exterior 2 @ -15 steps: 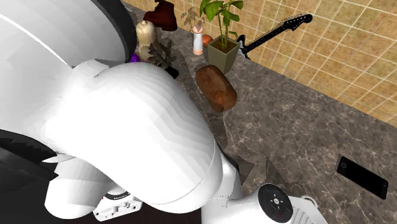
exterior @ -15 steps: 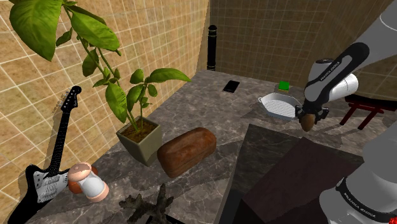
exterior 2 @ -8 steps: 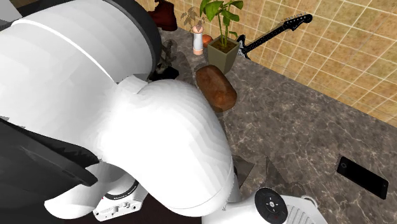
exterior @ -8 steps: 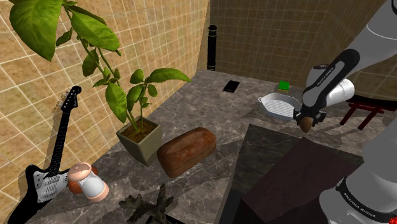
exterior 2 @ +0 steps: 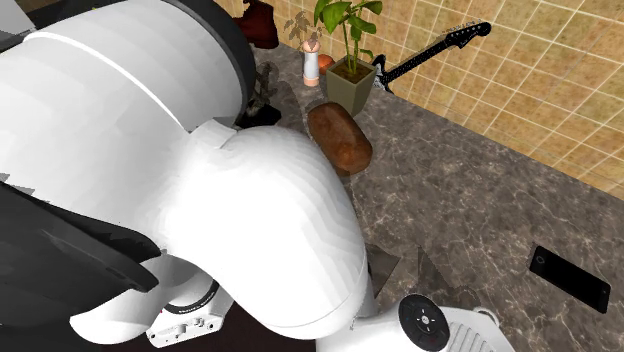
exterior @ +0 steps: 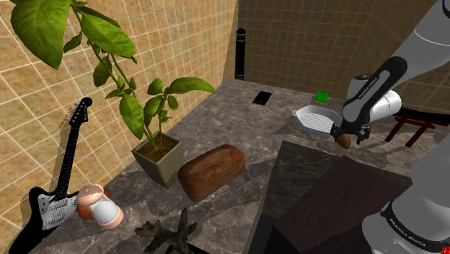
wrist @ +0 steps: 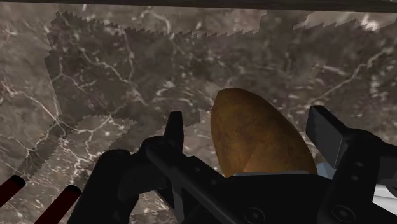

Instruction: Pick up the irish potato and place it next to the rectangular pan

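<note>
In the wrist view the brown potato [wrist: 257, 137] sits low over the marble counter [wrist: 114, 83], between my two black fingers [wrist: 175, 127]. A gap shows on each side of it, so the fingers do not touch it. My gripper [wrist: 249, 127] is open. From the shoulder view, the gripper [exterior: 346, 136] hangs just beside the white rectangular pan [exterior: 315, 117], on the side nearer the stand. The potato [exterior: 345, 141] shows as a small brown lump under the hand, at the counter's surface.
A brown loaf [exterior: 211, 171], a potted plant [exterior: 157, 155] and a guitar [exterior: 54, 189] stand toward the shoulder view's left. A black phone [exterior: 262, 97] and a green object [exterior: 321, 97] lie beyond the pan. The dark stand [exterior: 324, 198] fills the near right.
The hand shifted slightly toward the pan and down with the potato. The fingers have spread apart and let go of it.
</note>
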Robot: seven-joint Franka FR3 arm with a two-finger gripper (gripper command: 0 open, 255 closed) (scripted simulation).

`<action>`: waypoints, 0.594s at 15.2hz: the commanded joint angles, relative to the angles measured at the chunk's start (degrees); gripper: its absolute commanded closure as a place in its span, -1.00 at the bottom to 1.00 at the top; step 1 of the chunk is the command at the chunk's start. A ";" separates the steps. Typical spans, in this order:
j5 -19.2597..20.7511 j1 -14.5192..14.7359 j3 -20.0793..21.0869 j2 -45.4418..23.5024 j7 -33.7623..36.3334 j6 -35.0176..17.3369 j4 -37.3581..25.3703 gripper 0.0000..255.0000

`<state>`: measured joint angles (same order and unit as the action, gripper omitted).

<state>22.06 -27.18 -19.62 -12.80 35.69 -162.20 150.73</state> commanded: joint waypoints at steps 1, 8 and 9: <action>0.02 0.02 0.00 -0.01 0.04 0.02 0.06 -1.00; 0.15 1.19 0.11 9.24 -0.14 8.65 0.82 -1.00; 0.15 1.19 0.12 9.24 -0.14 8.65 0.83 -1.00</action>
<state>22.28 -26.02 -19.53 -3.96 35.64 -154.07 151.61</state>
